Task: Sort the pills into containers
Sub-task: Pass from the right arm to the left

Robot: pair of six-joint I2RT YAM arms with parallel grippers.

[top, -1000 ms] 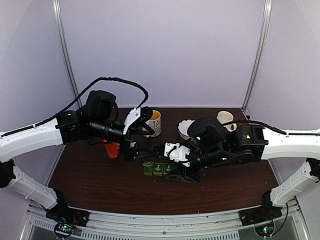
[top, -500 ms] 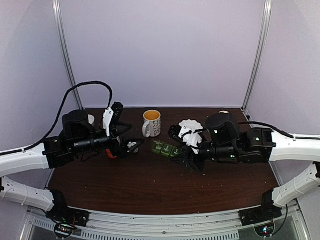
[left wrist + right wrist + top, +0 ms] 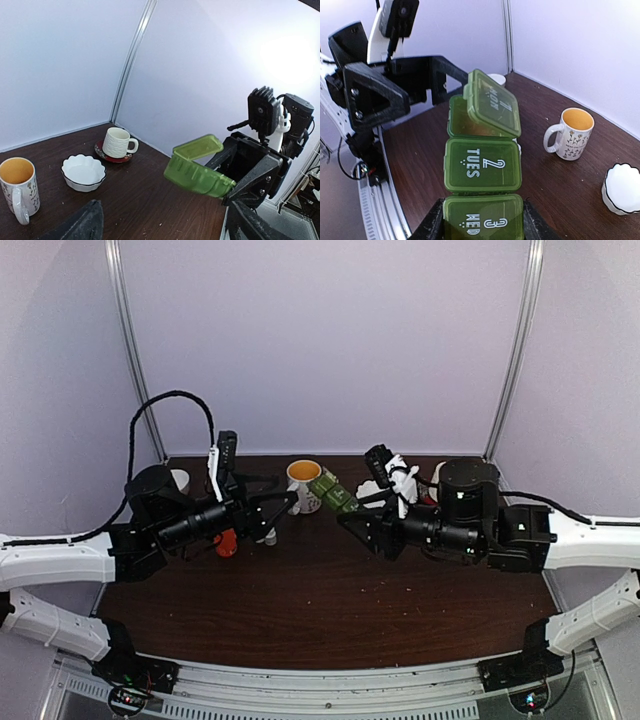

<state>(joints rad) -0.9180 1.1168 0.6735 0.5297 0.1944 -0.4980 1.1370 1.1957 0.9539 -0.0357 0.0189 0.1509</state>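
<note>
1. Since a second ago the right tool [image 3: 482,225] has raised the pill box [image 3: 333,490], already held in the air, higher. It now holds the box in the air further back. The left arm has drawn back towards its own side.
2. The dark wooden tabletop carries everything else.
3. The left tool [image 3: 272,502] points across at the box, its jaws spread wide with nothing between them.
4. The right tool is clamped on the WED end of the box, one finger on each long side.
5. The green pill box is tilted, clear of the tabletop and just beside the mug [image 3: 303,485]. Its MON lid stands raised; the TUES and WED lids are down. I cannot tell what is inside.
6. The yellow-lined mug stands upright at the back.
7. A scalloped white bowl [image 3: 83,171] sits near a ribbed white cup [image 3: 118,143] on a red saucer [image 3: 102,153].
</note>
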